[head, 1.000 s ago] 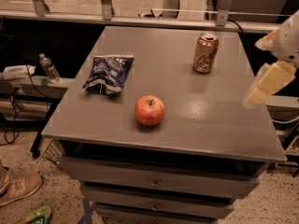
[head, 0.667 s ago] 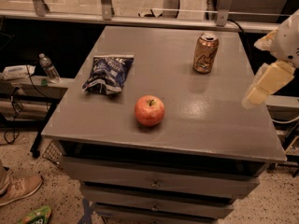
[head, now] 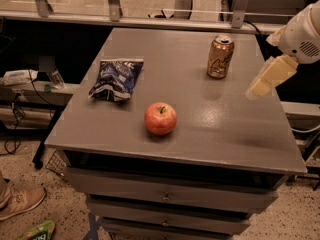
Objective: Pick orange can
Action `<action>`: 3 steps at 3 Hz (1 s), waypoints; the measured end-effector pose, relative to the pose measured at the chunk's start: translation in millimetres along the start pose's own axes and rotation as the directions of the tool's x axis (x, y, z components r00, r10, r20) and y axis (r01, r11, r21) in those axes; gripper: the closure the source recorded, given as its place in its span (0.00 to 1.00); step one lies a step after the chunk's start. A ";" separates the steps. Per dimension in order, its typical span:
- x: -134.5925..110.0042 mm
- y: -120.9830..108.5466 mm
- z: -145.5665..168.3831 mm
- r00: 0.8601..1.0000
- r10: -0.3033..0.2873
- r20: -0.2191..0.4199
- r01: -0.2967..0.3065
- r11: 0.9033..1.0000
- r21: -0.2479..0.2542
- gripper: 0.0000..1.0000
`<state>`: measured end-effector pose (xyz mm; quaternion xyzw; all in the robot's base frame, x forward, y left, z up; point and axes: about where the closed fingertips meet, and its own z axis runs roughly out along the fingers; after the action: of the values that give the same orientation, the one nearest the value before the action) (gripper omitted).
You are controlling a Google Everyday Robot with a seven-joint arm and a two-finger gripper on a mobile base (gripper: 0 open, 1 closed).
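My gripper (head: 267, 76) hangs over the drawer cabinet (head: 225, 129) edge, near the upright orange can (head: 220, 57) but apart, prob. for side approach; it is open.

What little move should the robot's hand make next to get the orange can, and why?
Probably a short sideways move of the gripper toward the orange can. The gripper hangs above the table near the picture's right edge, apart from the can, which stands upright and untouched. The apple and snack bag lie well off that path.
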<state>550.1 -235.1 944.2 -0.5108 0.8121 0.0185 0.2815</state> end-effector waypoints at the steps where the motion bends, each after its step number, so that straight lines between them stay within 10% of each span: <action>1: -11.1 -32.3 25.0 0.996 0.057 0.067 -0.058 0.998 0.018 0.00; 3: -17.2 -69.5 74.7 0.953 0.217 0.212 -0.226 0.974 0.021 0.00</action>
<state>646.7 -230.4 907.5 -0.4053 0.8304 0.0851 0.3726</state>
